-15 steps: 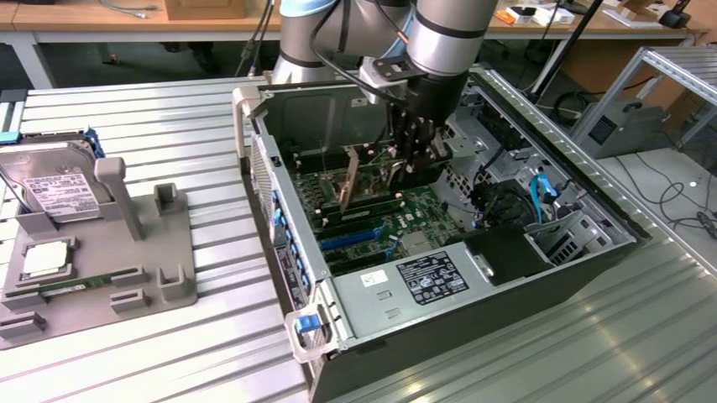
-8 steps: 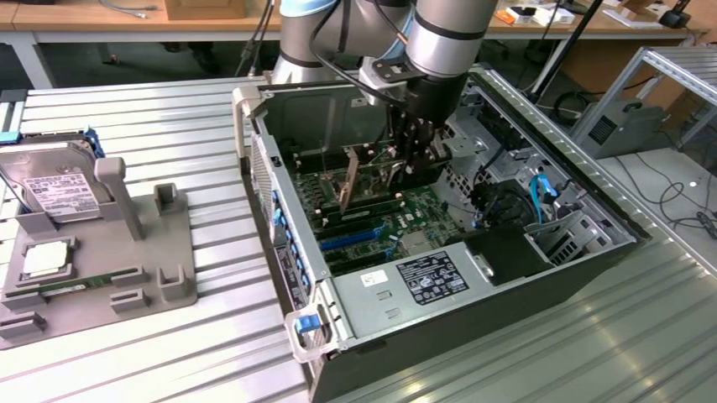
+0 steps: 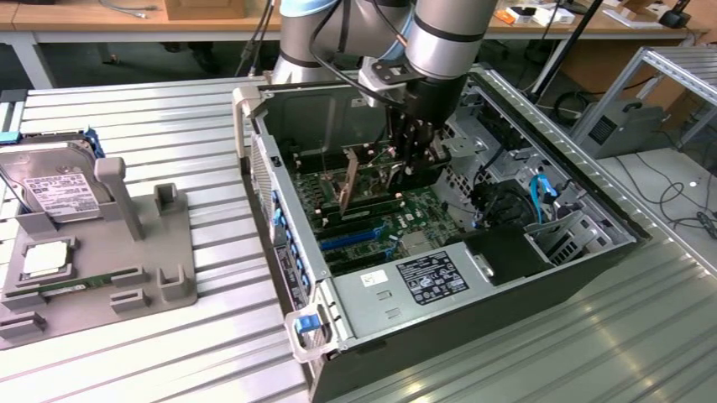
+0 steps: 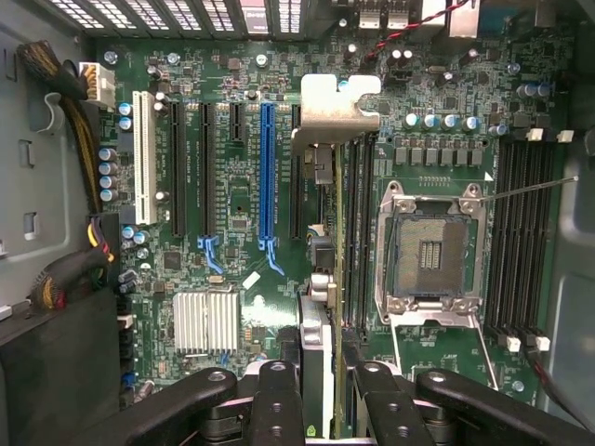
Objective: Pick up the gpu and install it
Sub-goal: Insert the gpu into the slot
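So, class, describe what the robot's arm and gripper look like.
The arm is a silver-grey cylinder with black bands and a pale blue joint cap; black cables run down it. The gripper is black, its fingers jointed bars dotted with round holes.

**Open computer case on a slatted metal table.**
Its motherboard lies under the gripper, the empty CPU socket just beside; a hard drive rests on a grey fixture well away.
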`<state>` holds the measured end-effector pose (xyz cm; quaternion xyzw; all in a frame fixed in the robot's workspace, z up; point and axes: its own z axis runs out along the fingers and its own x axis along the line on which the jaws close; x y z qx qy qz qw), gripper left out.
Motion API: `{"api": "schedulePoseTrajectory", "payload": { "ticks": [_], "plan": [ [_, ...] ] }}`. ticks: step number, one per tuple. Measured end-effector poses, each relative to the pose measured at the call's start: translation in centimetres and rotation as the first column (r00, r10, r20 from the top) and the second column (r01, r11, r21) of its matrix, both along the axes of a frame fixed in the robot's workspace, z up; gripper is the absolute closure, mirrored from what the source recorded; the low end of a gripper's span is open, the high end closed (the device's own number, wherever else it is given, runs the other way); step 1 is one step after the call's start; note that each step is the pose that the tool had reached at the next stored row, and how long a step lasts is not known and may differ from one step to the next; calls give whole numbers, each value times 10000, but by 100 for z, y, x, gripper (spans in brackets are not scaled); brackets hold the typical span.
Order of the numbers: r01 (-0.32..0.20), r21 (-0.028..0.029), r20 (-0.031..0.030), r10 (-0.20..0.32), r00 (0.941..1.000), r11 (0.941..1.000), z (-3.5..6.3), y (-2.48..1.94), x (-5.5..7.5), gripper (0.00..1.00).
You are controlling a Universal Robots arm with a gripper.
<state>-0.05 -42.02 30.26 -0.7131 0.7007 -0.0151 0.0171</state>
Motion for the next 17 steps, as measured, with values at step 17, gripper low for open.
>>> {"api": "schedulePoseTrajectory", "payload": {
  "ticks": [17],
  "plan": [
    [0, 0, 0, 0, 10000, 10000, -28, -4, -42, 73]
  ]
}}
